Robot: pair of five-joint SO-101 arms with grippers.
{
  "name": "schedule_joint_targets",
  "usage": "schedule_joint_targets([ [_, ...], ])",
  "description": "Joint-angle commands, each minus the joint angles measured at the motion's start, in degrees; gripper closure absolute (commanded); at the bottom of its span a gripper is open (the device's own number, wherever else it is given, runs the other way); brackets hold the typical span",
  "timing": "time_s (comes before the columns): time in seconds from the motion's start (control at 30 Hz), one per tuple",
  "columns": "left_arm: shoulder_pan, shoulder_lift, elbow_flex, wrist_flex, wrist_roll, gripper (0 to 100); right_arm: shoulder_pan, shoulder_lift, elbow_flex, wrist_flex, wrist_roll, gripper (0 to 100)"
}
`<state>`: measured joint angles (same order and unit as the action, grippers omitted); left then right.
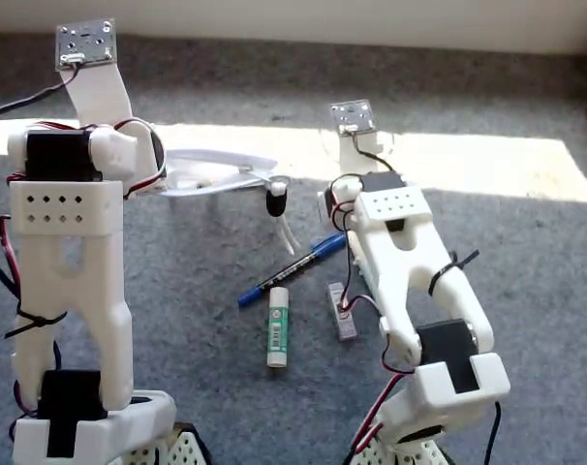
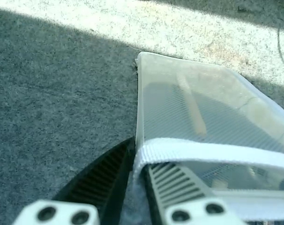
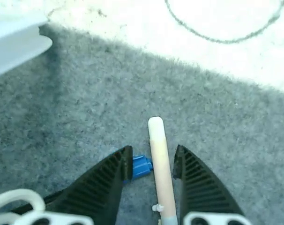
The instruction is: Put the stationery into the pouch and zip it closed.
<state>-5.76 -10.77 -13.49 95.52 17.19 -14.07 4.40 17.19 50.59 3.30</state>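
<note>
Right claw (image 3: 153, 149), spread astride the cream stick (image 3: 159, 180), may pinch off-centre and flick it; left claw (image 2: 141, 157) clamps the pouch (image 2: 193, 108).

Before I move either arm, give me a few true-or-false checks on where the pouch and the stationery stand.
1. The left end effector is clamped on the pouch at its edge. True.
2. The glue stick is already inside the pouch. False: it lies on the carpet beside the blue pen.
3. A pale stick sits between the jaws of the right end effector. True.
4. The left end effector holds the blue pen. False: the pen lies on the carpet by the right arm.
</note>
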Motion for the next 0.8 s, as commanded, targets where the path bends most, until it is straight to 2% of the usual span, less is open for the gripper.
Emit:
schedule_joint_targets([
  [0.0, 0.7, 0.1, 0.0, -0.3, -0.4, 99, 1.1, 1.3, -5.1, 0.2, 0.7, 85.2],
  [0.47, 0.7, -0.3, 1.7, -0.4, -0.4, 99, 0.9, 6.9, -5.6, -0.1, 0.8, 85.2],
  [0.77, 0.7, -0.3, 1.7, -0.4, -0.4, 99, 1.1, 13.6, -11.4, 0.0, 0.8, 85.3],
])
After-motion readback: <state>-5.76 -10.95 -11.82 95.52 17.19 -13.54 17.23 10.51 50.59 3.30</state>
